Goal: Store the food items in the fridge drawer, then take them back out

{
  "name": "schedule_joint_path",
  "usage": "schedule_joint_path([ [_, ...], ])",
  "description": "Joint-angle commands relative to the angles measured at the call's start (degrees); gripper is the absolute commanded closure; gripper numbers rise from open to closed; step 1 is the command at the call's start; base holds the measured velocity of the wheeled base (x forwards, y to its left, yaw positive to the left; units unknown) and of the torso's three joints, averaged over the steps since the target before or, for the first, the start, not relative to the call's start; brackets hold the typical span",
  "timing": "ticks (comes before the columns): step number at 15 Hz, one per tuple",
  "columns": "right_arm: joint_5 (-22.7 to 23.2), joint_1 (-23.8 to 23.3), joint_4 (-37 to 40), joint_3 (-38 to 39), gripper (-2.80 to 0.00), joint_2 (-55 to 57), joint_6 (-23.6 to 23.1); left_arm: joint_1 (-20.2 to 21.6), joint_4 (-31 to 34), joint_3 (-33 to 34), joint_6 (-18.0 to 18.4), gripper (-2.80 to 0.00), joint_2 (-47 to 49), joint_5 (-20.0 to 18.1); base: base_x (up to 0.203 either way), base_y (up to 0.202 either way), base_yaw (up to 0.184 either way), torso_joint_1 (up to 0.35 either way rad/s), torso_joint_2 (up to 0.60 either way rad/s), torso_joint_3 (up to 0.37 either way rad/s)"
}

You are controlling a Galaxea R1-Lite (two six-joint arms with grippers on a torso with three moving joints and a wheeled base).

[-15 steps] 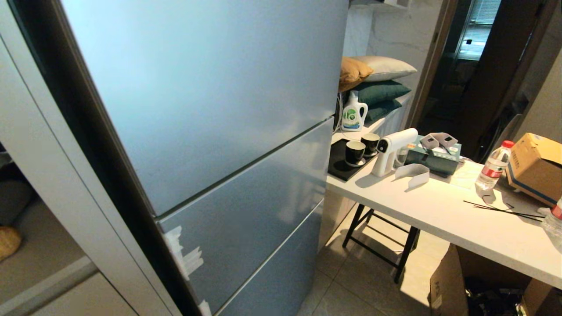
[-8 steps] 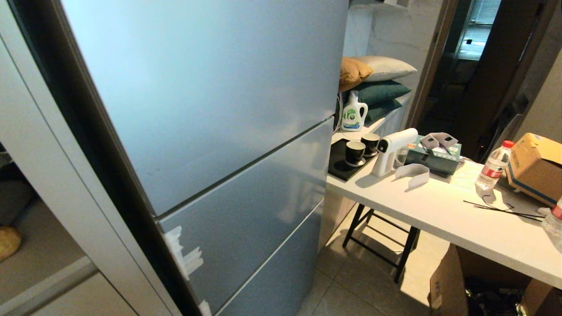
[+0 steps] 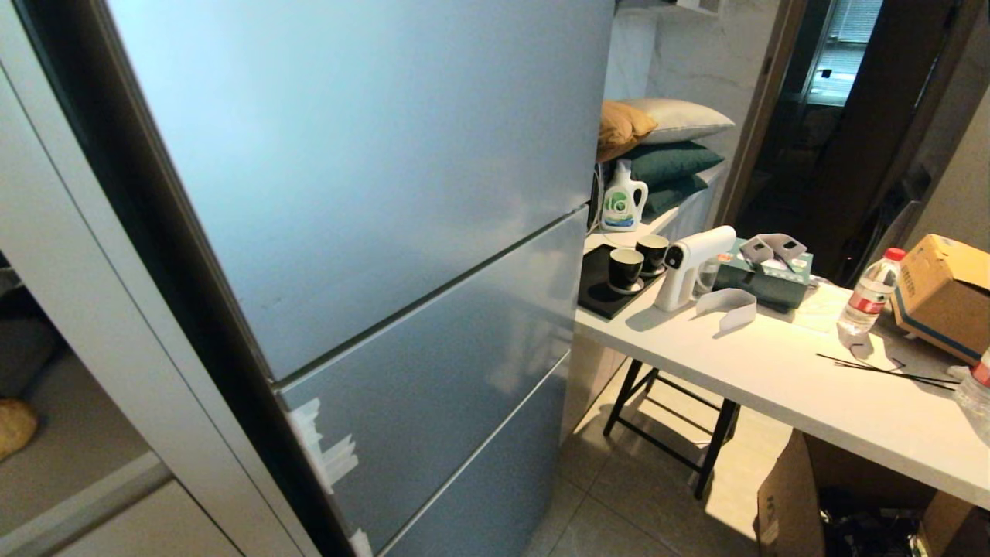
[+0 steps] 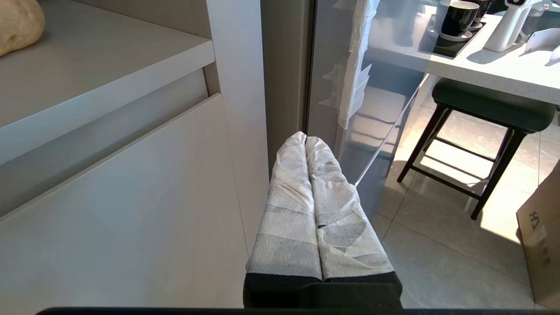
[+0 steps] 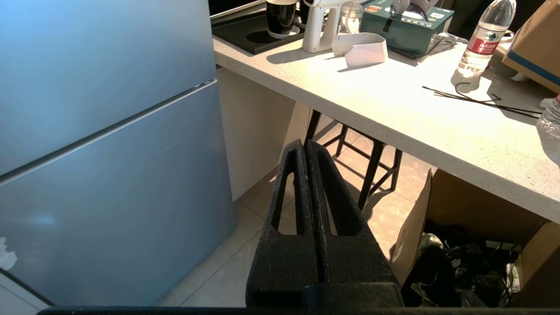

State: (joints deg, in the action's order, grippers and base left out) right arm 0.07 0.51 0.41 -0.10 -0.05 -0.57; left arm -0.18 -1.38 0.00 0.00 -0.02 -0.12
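Fridge (image 3: 371, 232) stood shut, so its drawer and pepper were hidden. Potato (image 3: 14, 425) lay on shelf (image 3: 77, 441) at 9 o'clock: firm, rounded, best gripped across its middle. Left tool (image 4: 306, 139) and right tool (image 5: 305, 146): tips together, empty.

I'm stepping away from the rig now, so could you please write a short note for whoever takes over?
Left hand: shut, empty, low beside the fridge, near the cabinet.
Right hand: shut, empty, pointing toward the floor between the fridge and the white table.
Fridge: every door closed; the drawer is not visible.
Food: a tan potato-like lump lies on the cabinet shelf left of the fridge. No pepper is in view.
Done: nothing that can be confirmed from here.
Left: check whether the storing and retrieving have happened, and find the pepper.
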Motion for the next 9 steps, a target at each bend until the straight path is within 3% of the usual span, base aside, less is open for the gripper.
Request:
schedule_joint_path([
  [1,0.0,0.0,0.0,0.0,0.0,0.1,-0.4,0.0,0.0,0.6,0.0,0.0,0.0,0.0,0.0,0.0,0.0,0.0,0.0,0.0],
  [9,-0.1,0.0,0.0,-0.1,0.0,0.0,1.7,0.0,0.0,0.5,0.0,0.0,0.0,0.0,0.0,0.0,0.0,0.0,0.0,0.0],
])
